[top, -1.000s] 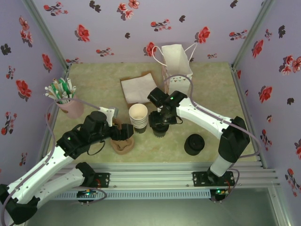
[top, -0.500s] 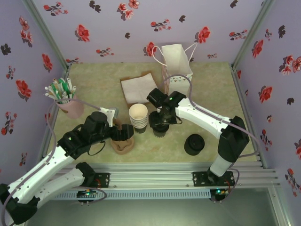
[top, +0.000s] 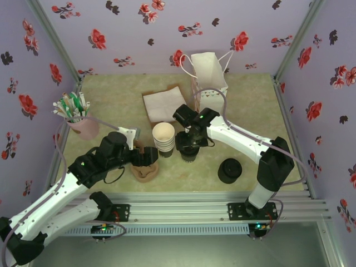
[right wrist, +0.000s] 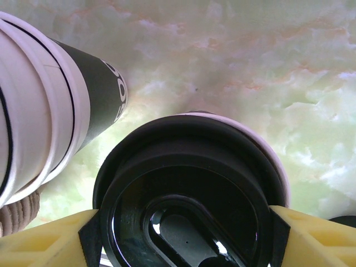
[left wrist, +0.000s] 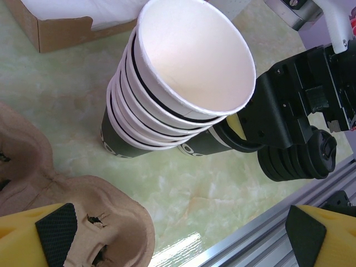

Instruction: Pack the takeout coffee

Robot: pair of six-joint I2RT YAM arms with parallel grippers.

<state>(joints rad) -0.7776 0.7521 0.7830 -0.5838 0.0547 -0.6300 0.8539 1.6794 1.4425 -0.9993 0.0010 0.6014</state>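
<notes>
The takeout coffee, a dark paper cup with a black lid, stands just right of the stack of lidless cups. My right gripper comes down on it from above. In the right wrist view its yellow fingers with black pads press both sides of the lid, so the right gripper is shut on the cup. My left gripper hangs open over the brown pulp cup carrier. The left wrist view shows the left gripper spread wide above the carrier, holding nothing.
A squat pile of black lids sits at the front right. A white paper bag stands at the back, and a cardboard box of napkins lies left of it. A pink cup of stirrers stands at the left wall.
The right wrist has stayed in place over the lidded cup. The left arm has not moved.
</notes>
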